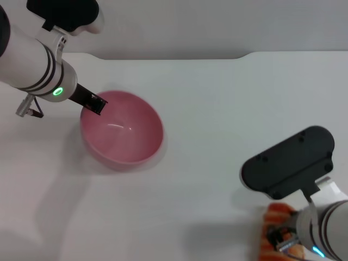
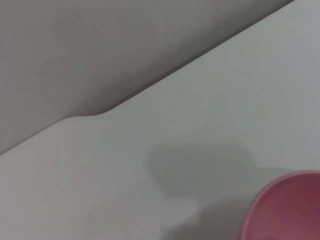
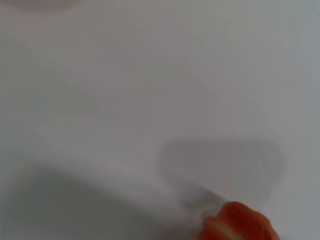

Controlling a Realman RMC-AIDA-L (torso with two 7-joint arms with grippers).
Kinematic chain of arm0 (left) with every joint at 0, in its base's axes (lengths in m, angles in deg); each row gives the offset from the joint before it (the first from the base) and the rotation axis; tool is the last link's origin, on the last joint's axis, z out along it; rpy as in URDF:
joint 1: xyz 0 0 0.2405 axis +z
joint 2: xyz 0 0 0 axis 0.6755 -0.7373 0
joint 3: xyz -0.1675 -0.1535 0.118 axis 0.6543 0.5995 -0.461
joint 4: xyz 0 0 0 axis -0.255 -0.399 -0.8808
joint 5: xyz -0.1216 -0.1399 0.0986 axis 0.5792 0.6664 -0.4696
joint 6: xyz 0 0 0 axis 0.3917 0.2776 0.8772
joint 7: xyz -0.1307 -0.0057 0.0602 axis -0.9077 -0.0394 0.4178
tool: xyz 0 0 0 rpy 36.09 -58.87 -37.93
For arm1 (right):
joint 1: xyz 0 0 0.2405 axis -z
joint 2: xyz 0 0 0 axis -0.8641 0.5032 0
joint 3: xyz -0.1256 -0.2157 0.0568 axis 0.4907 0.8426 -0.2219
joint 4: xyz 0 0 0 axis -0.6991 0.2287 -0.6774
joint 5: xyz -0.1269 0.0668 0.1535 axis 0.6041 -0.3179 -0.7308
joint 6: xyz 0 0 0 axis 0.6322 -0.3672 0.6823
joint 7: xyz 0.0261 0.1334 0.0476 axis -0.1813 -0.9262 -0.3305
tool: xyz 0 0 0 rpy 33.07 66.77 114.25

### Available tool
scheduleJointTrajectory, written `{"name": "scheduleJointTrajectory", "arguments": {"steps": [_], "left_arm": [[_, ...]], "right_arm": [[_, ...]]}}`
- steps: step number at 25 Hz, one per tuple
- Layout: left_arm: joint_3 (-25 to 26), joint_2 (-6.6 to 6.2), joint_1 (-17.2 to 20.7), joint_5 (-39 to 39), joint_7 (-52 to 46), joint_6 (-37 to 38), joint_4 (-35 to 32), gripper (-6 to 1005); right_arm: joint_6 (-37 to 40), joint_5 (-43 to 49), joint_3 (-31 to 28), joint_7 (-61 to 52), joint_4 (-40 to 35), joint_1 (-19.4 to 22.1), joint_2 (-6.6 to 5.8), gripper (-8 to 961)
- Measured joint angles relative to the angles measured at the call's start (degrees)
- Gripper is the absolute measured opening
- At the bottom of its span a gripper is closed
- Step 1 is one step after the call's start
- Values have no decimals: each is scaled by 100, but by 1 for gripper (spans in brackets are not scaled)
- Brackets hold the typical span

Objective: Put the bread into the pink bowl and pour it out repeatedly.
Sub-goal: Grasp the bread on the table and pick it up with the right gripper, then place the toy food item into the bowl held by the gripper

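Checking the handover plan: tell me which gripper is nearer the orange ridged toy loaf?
Right. The right gripper is directly at the orange ridged toy loaf by the table's near edge; the left gripper is across the table at the glossy pink bowl rim.

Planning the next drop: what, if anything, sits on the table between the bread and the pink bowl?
Nothing visible. Bare table lies between the bread, under the right tool, and the pink bowl, at whose rim the left tool sits.
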Motion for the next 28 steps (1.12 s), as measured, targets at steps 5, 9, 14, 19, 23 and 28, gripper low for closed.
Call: {"name": "scheduleJointTrajectory", "arguments": {"steps": [5,9,14,19,23,28], "left_arm": [[-72,7,20,41,1,41,13,47],[-134,10,43,220,1,146,24,47],[-299,17,32,529,1,302,49,47],[-488,33,-15,814,1,441,65,47],[-550,31,-26,1111,1,582,66,47],[-624,30,-36,1265,-3,689,25,47]], "right_arm": [[270,417,-128,-24,-162,-123,4,492],[393,982,-250,-36,-419,-259,3,457],[510,1711,-398,25,-898,-469,-5,402],[1391,2088,-454,87,-981,-579,-5,357],[2375,2124,-469,62,-664,-582,10,322],[2967,1930,-469,-28,-320,-592,27,286]]}}
